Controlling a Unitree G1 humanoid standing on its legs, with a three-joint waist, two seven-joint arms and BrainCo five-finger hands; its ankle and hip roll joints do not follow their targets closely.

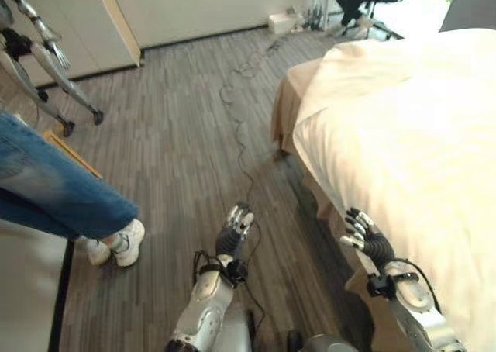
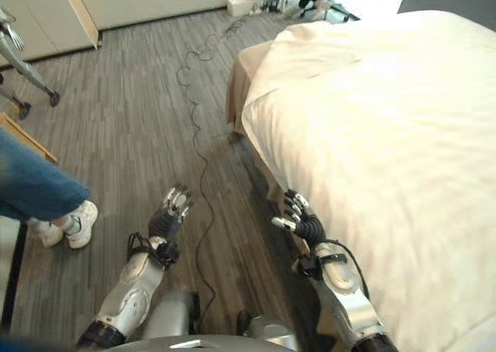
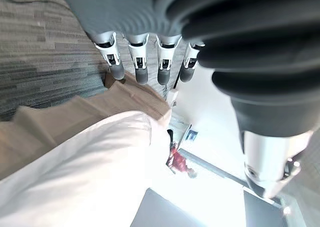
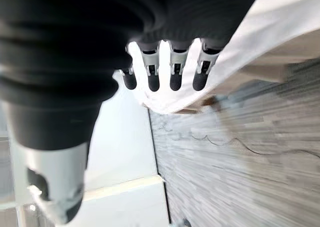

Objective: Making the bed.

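The bed is covered by a cream-white duvet, and a beige sheet hangs down at its far corner. The near edge of the duvet lies just beside the fingers of the right hand, on their inner side, but I cannot tell if they touch it. These fingers are relaxed and only slightly bent, and they hold nothing; in the right wrist view the fingertips hang free with the duvet edge past them. The left hand hovers over the grey wooden floor, well apart from the bed, its fingers almost straight and empty. Beyond the left fingers, to their outer side, stand a person's leg in blue jeans and a white shoe.
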